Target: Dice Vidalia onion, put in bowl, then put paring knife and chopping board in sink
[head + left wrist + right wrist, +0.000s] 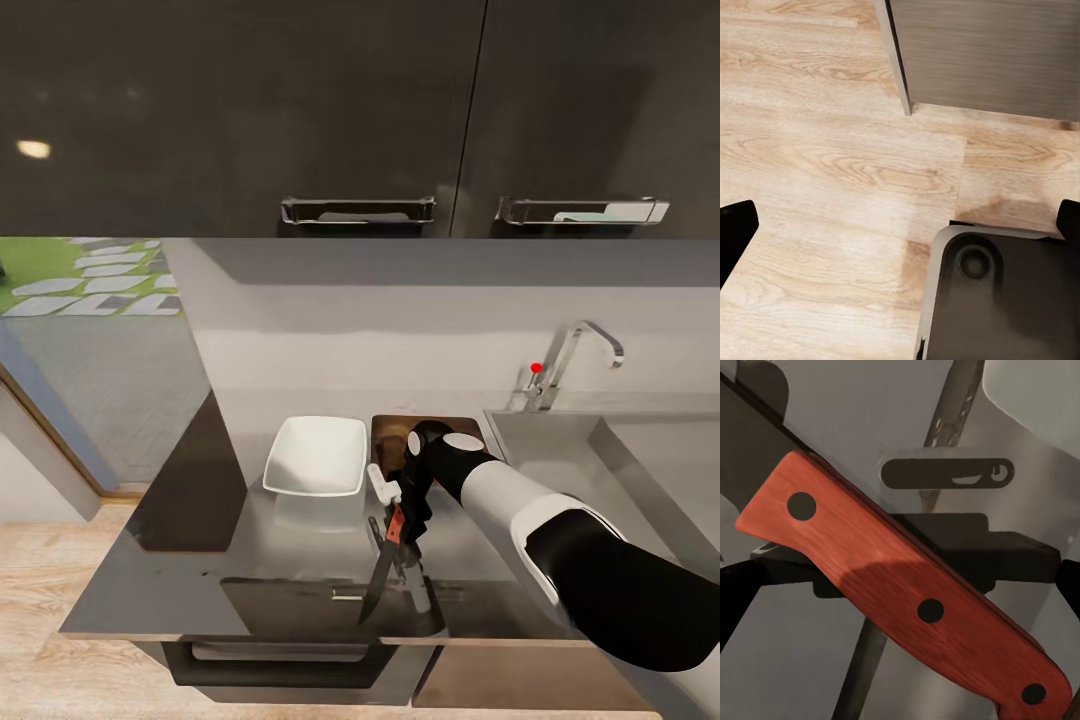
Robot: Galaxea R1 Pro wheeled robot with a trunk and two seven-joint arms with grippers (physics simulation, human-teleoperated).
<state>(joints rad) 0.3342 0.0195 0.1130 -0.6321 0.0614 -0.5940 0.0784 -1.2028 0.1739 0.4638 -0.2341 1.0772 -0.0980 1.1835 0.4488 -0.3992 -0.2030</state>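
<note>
Right hand (398,528) grips paring knife (907,592), riveted reddish handle, over glossy grey bench (170,590); squarish white bowl (316,457) left. Left hand state unclear.

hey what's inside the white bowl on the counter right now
The bowl looks empty: its white floor and walls show, with no onion pieces. Its near wall hides a strip of the inside. The right tool holds the paring knife nearby.

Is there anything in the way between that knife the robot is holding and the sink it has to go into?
Nothing visible blocks it. The right gripper holds the knife above the counter's front edge, and the sink lies off to the robot's right, its own forearm the nearest thing on that side.
</note>
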